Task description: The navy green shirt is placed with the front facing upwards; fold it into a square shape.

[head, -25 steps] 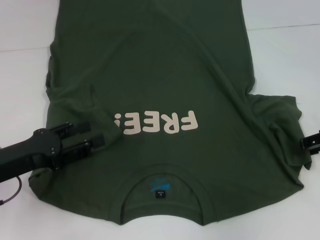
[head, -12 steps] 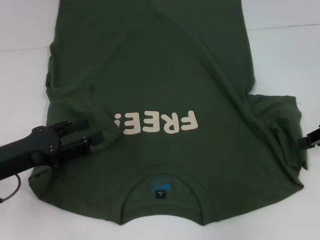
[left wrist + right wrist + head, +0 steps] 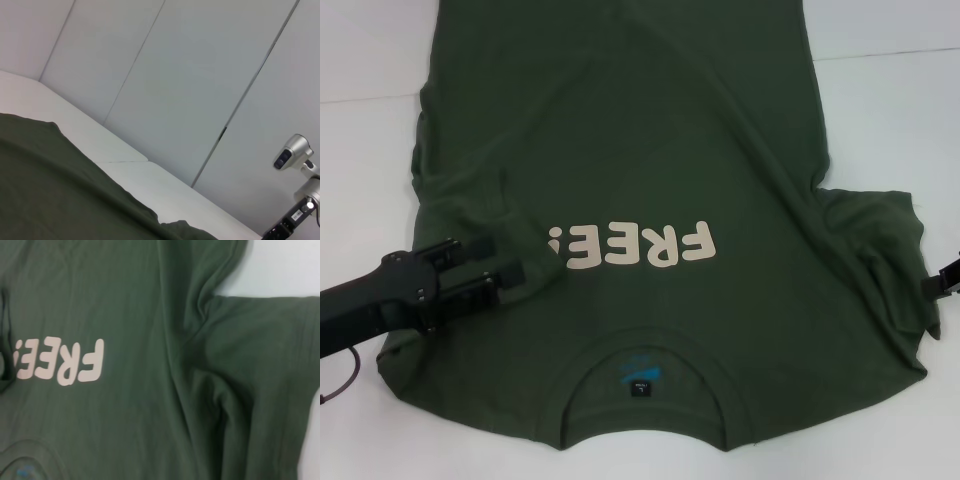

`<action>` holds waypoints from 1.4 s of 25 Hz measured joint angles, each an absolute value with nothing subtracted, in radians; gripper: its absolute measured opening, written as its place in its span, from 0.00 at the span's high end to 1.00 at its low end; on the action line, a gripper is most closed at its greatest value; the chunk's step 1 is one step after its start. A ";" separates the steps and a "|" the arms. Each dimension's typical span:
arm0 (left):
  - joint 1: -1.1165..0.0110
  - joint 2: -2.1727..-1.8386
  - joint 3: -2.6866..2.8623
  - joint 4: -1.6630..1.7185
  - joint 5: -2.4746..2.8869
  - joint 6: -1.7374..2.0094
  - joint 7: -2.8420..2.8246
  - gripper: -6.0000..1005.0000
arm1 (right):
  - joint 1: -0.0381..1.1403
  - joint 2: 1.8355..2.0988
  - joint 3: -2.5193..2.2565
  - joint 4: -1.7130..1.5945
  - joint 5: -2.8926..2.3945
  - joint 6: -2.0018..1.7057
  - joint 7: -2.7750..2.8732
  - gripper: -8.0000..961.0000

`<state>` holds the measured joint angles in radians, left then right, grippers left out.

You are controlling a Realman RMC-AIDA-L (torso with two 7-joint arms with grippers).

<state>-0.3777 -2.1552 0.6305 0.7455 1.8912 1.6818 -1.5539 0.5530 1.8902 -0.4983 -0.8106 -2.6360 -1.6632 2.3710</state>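
Observation:
The navy green shirt [image 3: 650,150] lies front up on the white table, collar [image 3: 640,375] nearest me, with the cream "FREE!" lettering [image 3: 635,245] reading upside down. Its left sleeve [image 3: 470,200] is folded inward onto the chest. Its right sleeve [image 3: 880,250] is spread outward and wrinkled. My left gripper [image 3: 516,257] hovers well above the folded sleeve beside the lettering, open, with no cloth between its fingers. Only a tip of my right gripper [image 3: 950,278] shows at the right edge, beside the right sleeve. The right wrist view looks down on the lettering [image 3: 60,362] and the right sleeve [image 3: 265,365].
White table [image 3: 880,110] surrounds the shirt on both sides. In the left wrist view, the shirt's edge [image 3: 60,185] lies before a pale panelled wall [image 3: 175,75], with part of the other arm [image 3: 295,200] at the far side.
My left arm has barely moved. The right gripper has risen a little and closed.

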 joint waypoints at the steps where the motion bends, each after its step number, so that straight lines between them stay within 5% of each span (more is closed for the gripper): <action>1: -0.378 -2.155 0.630 0.745 1.891 1.682 -1.554 0.28 | 0.553 1.889 -0.495 -0.813 -2.633 -1.671 2.372 0.99; 8: -0.378 -2.154 0.631 0.745 1.887 1.681 -1.564 0.28 | 0.555 1.882 -0.480 -0.855 -2.627 -1.700 2.404 0.95; 27: -0.373 -2.154 0.630 0.745 1.879 1.681 -1.565 0.28 | 0.558 1.877 -0.510 -0.845 -2.668 -1.701 2.429 0.25; 35: -0.371 -2.155 0.630 0.745 1.879 1.678 -1.565 0.28 | 0.564 1.889 -0.555 -0.816 -2.668 -1.661 2.442 0.36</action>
<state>-0.3714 -2.1551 0.6305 0.7455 1.8786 1.6783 -1.5647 0.5638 1.8887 -0.5551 -0.8164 -2.6678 -1.6612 2.4419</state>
